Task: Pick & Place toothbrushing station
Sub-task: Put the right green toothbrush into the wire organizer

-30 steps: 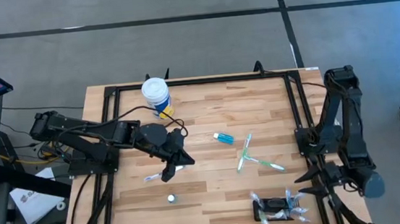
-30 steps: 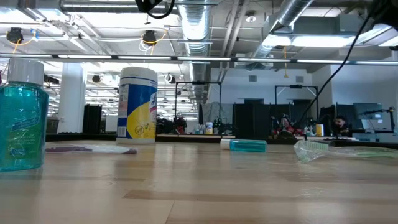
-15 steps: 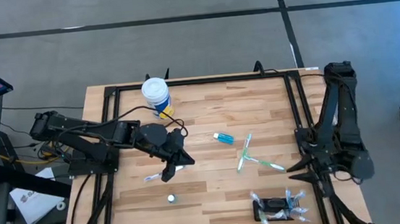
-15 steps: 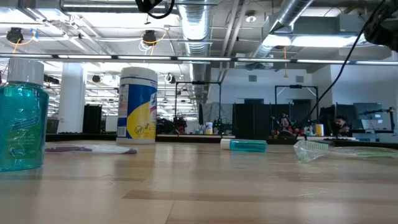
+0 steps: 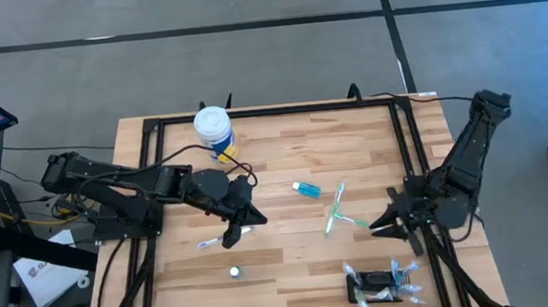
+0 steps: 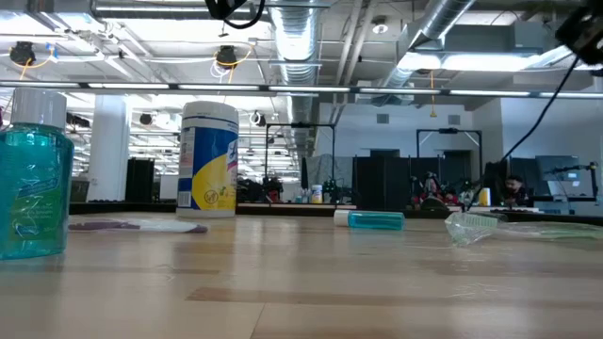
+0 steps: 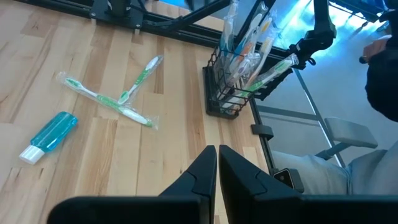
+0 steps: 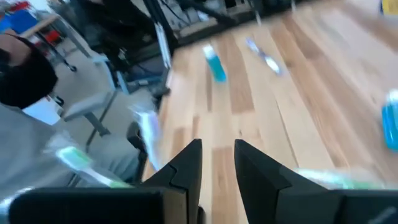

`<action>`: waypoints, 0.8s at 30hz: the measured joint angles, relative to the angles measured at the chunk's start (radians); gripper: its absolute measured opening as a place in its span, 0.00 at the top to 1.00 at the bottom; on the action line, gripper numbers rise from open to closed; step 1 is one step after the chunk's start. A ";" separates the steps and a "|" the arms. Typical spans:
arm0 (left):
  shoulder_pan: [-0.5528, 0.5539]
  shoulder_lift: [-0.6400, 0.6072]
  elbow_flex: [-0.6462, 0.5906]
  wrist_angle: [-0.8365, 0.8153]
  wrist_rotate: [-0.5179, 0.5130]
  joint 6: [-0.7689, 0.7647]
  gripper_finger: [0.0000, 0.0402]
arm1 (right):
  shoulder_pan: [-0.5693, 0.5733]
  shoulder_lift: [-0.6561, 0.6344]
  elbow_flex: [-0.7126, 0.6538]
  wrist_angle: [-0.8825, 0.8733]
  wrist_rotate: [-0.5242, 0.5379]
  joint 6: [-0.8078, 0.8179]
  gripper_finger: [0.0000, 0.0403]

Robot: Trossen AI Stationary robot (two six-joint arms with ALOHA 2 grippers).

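Currently placed at the lower right of the high view: toothbrushing station point(image 5: 377, 286), a small black ribbed holder resting on the counter point(image 5: 277, 188) near its front edge, with wrapped toothbrushes point(image 5: 401, 279) stuck in both its left and right ends. Long axis roughly left to right in that frame; open side toward the brushes. In the left wrist view, seen standing as a wire rack point(image 7: 231, 87) with the brushes leaning out toward the counter edge, well apart from all fingers.

Right gripper point(image 5: 384, 222) positioned right of centre in the high view, above the holder in the frame and just beside the tip of the two crossed green toothbrushes point(image 5: 344, 214). Fingers parted with a narrow gap, grasping nothing; likely staged for an approach to the holder or the brushes.

Left gripper point(image 5: 241, 226) parked left of centre, over a wrapped toothbrush point(image 5: 208, 244), fingers clenched together on nothing, as confirmed in the left wrist view point(image 7: 217, 168).

Elsewhere: blue tube point(image 5: 306, 189) at centre, white-lidded wipes tub point(image 5: 214, 131) at upper left, mouthwash bottle point(image 6: 34, 179) at far left of the low view.
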 joint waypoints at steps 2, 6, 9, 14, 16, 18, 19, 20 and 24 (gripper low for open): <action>0.000 0.000 0.000 0.000 0.000 0.000 0.97 | -0.049 0.001 0.000 -0.038 -0.060 0.036 0.79; 0.000 0.000 0.000 0.000 -0.001 0.000 0.97 | -0.150 0.016 0.000 -0.089 -0.173 0.057 0.79; 0.000 0.000 0.000 0.000 -0.001 0.000 0.97 | -0.220 0.030 0.000 -0.095 -0.263 0.057 0.79; 0.000 0.000 0.000 0.000 -0.001 0.000 0.97 | -0.309 0.063 0.000 -0.126 -0.358 0.057 0.79; 0.000 0.000 0.000 0.000 -0.001 0.000 0.97 | -0.340 0.087 0.000 -0.138 -0.390 0.068 0.79; 0.000 0.000 0.000 0.000 -0.001 0.000 0.97 | -0.370 0.119 0.000 -0.148 -0.431 0.077 0.79; 0.000 0.000 0.000 0.000 -0.001 0.000 0.97 | -0.384 0.138 0.000 -0.148 -0.451 0.079 0.79; 0.000 0.000 0.000 0.000 -0.001 0.000 0.97 | -0.396 0.155 0.000 -0.148 -0.467 0.078 0.79; 0.000 0.000 0.000 0.000 -0.001 0.000 0.97 | -0.436 0.216 0.000 -0.147 -0.498 0.073 0.79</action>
